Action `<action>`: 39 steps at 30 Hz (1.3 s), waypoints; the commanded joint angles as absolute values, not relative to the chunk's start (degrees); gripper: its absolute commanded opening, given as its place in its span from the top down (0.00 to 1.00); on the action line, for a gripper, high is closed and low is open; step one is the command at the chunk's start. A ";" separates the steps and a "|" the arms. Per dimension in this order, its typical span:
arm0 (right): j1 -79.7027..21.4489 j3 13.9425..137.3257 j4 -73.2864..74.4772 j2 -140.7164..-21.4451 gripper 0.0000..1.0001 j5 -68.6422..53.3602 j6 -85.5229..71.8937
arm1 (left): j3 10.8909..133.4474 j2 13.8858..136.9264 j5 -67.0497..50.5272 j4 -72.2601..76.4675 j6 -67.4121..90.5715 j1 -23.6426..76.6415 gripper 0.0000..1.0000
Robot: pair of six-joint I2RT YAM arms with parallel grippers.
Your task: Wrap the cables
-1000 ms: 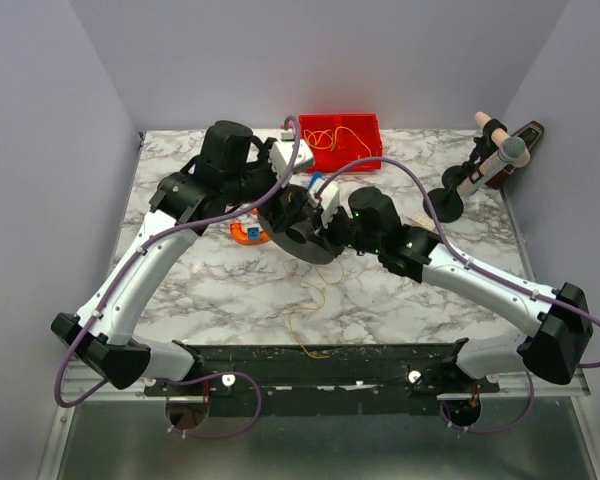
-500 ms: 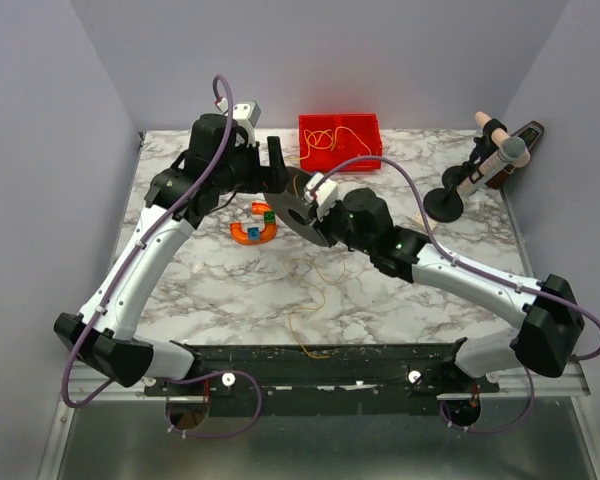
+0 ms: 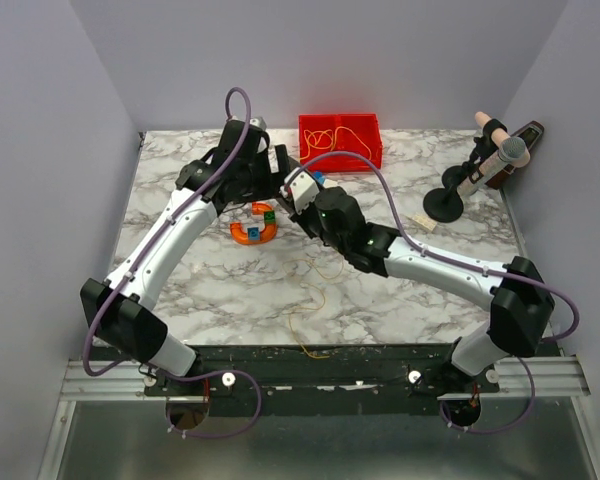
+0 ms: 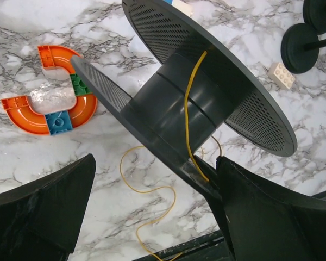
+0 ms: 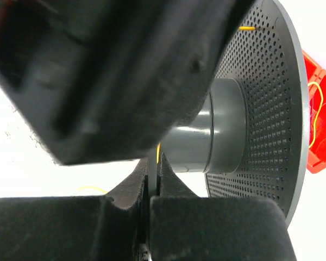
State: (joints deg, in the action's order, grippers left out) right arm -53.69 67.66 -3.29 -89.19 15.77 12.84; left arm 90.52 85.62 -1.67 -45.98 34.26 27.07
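Presently. Left wrist view: reel [image 4: 176,103], one turn of yellow cable [image 4: 188,117] over its hub; the rest trails on the worktop [image 4: 38,22] under the reel. Left fingers [image 4: 155,182] spread wide, empty, one on either side of the reel. Right wrist view: right fingers [image 5: 152,182] clenched on the reel's flange rim. Top view: more cable in a red bin [image 3: 355,163] beyond the reel. Winding barely begun, by the look of it. Against a second ago: reel carried nearer the bin.

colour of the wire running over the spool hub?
Yellow wire, against the dark grey spool. Clearest in the left wrist view.
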 commanded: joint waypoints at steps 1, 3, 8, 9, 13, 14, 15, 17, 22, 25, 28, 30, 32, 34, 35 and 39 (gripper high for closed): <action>-55.19 71.19 -10.28 -90.00 0.99 18.72 16.17 | 91.40 88.06 1.15 -46.85 35.59 25.93 0.01; -55.81 71.63 -10.72 -90.79 0.99 19.16 17.31 | 92.19 89.29 0.27 -46.15 35.68 25.84 0.03; -57.48 72.94 -12.83 -92.28 0.99 22.93 19.77 | 92.55 91.40 0.53 -45.88 35.86 24.88 0.14; -57.74 73.65 -12.66 -92.63 0.99 23.72 20.38 | 92.37 91.84 0.27 -45.88 35.95 24.35 0.17; -58.01 74.44 -14.23 -93.25 0.99 25.49 21.45 | 92.81 92.99 0.09 -45.88 35.95 21.72 0.41; -58.09 74.44 -14.59 -93.43 0.99 25.40 21.62 | 92.90 93.16 0.09 -45.88 36.03 21.27 0.52; -58.01 74.27 -14.76 -93.60 0.99 25.40 21.62 | 92.90 93.08 0.09 -45.88 36.12 21.10 0.66; -58.10 74.18 -14.68 -93.78 0.99 25.05 21.62 | 92.55 92.99 -1.65 -45.79 36.56 20.92 0.85; -58.01 74.35 -15.29 -94.04 0.99 24.87 21.36 | 90.88 92.90 -5.88 -44.74 36.83 20.92 1.00; -58.01 74.62 -14.94 -94.39 0.99 23.74 21.09 | 90.88 93.16 -7.38 -44.47 36.56 20.74 1.00; -57.83 75.41 -13.02 -95.18 0.99 20.84 20.66 | 90.62 93.08 -8.70 -44.12 36.30 20.48 1.00; -57.31 76.81 -9.42 -96.23 0.99 17.77 19.43 | 90.26 93.08 -9.67 -43.51 35.77 20.13 1.00; -56.43 78.48 -5.91 -97.55 0.85 14.70 17.59 | 89.48 93.43 -10.98 -42.89 35.77 19.43 1.00; -55.81 78.93 -4.31 -98.43 0.53 12.84 16.79 | 88.51 93.60 -12.56 -42.28 36.30 18.46 1.00; -55.72 78.75 -3.96 -98.44 0.43 11.96 16.79 | 88.16 93.78 -13.18 -41.93 36.47 18.11 1.00; -55.72 76.91 -3.87 -96.07 0.22 7.83 16.70 | 87.98 93.08 -14.15 -40.87 36.47 16.97 1.00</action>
State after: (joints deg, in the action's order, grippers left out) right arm -57.56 75.85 -3.40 -98.89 13.06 16.67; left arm 89.21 93.60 -8.82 -38.81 44.86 18.13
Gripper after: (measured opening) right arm 0.718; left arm 0.046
